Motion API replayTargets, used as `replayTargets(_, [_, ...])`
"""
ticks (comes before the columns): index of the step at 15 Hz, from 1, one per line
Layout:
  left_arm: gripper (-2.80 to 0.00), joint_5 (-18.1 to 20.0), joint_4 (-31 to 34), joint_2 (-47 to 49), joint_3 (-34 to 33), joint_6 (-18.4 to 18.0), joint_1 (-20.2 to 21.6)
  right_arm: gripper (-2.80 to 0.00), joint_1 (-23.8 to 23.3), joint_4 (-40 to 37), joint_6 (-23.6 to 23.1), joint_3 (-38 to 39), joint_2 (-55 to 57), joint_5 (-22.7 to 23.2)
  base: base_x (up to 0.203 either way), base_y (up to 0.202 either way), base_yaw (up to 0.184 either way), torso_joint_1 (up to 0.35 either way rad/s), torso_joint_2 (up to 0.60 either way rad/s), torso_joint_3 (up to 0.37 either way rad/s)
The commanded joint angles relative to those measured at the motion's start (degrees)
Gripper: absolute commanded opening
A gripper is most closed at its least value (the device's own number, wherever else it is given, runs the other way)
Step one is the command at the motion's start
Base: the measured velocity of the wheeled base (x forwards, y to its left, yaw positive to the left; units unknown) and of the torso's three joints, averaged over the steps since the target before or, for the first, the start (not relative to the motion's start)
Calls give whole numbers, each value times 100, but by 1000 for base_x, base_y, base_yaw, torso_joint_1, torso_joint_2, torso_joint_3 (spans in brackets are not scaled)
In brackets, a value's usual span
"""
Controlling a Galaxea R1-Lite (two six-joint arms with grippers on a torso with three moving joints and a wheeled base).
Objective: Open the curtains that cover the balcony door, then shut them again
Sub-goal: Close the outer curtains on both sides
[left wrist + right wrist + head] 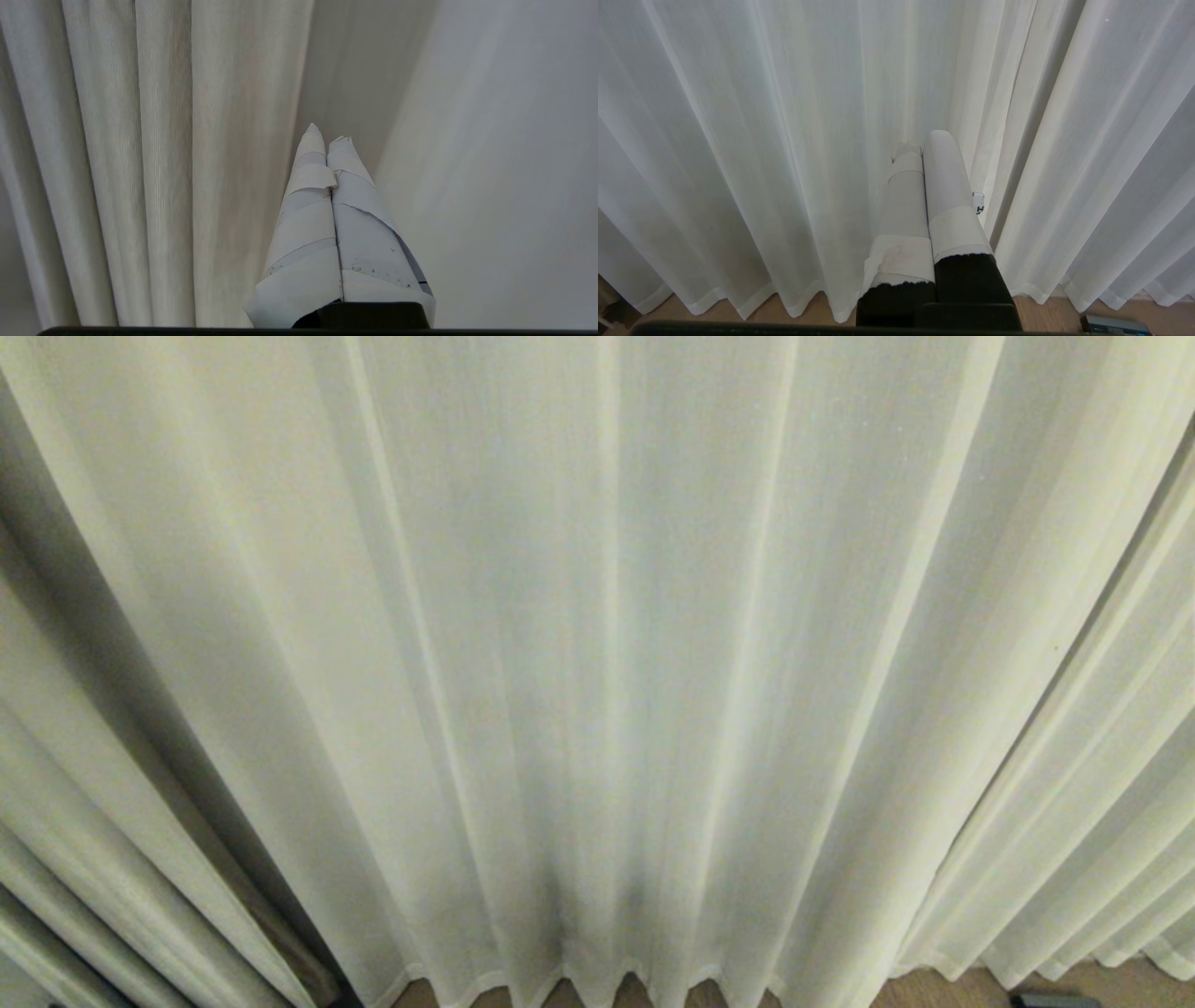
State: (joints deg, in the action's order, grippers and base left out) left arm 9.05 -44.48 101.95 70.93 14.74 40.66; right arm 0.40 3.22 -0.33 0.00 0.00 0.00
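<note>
Cream-white pleated curtains (597, 663) fill the head view from side to side, drawn shut, their wavy hem just above the floor. The balcony door is hidden behind them. Neither arm shows in the head view. In the left wrist view my left gripper (327, 133) is shut with nothing in it, its white-taped fingers (310, 205) pressed together and aimed at a shadowed fold between the curtain pleats (163, 163) and a smoother fabric face (490, 163). In the right wrist view my right gripper (924, 140) is shut and empty, pointing at the curtains (761, 140) well above their hem.
Brown wood floor (943, 989) shows under the hem. A small dark object (1055, 1001) lies on the floor at the lower right, also in the right wrist view as a dark object (1113, 324). A darker gap (121, 691) runs between folds on the left.
</note>
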Motion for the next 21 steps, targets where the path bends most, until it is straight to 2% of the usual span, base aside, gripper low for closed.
replayTargets(1, [-280,4,-27,561,366,11,30,-280,4,4,-2,0,0,0,0,0,0,0,0,0])
replayTargets(2, [-280,8,-26,679,428,8,18,-280,4,3,-2,0,0,0,0,0,0,0,0,0])
replayTargets(3, [0,9,-28,752,434,-43,-14,-280,4,3,-2,0,0,0,0,0,0,0,0,0])
replayTargets(5, [0,-48,-26,833,438,-181,-151,-280,4,3,-2,0,0,0,0,0,0,0,0,0])
replayTargets(9, [0,-70,-34,1014,430,-238,-314,-280,4,3,-2,0,0,0,0,0,0,0,0,0])
replayTargets(11, [0,-130,-34,1146,448,-452,-330,-280,4,3,-2,0,0,0,0,0,0,0,0,0])
replayTargets(14, [0,-464,-77,1392,470,-678,-338,-280,4,3,-2,0,0,0,0,0,0,0,0,0])
replayTargets(15, [0,-536,-220,1509,512,-685,-328,-280,4,3,-2,0,0,0,0,0,0,0,0,0])
replayTargets(18, [0,-1086,-821,2051,817,-792,-306,-280,4,3,-2,0,0,0,0,0,0,0,0,0])
replayTargets(21, [0,-1173,-884,2565,1404,-806,-304,-280,4,3,-2,0,0,0,0,0,0,0,0,0])
